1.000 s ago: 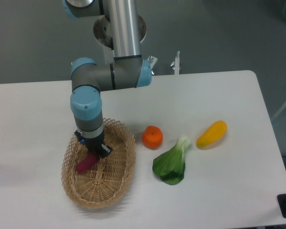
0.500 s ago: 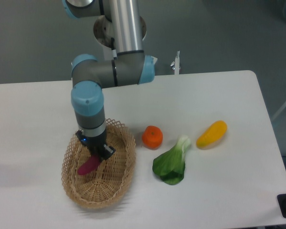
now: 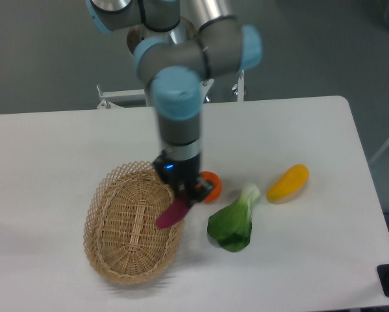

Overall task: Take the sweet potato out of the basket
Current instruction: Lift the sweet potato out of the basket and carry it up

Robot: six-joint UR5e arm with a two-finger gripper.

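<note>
The basket (image 3: 132,224) sits on the white table (image 3: 51,156) at the left of the row of produce, its woven base bare. At the basket's right rim the sweet potato (image 3: 172,214) hangs tilted, its lower tip over the inside edge of the basket, its upper end caught in the gripper (image 3: 185,197). The gripper points down from the arm, directly above and slightly right of the tuber, its fingers pinched on that upper end. Just right of the basket, partly hidden behind the gripper, lies the orange fruit (image 3: 211,185). Further right of the basket is the leafy green (image 3: 233,222), and beyond that, farthest from the basket, the yellow vegetable (image 3: 288,182).
</note>
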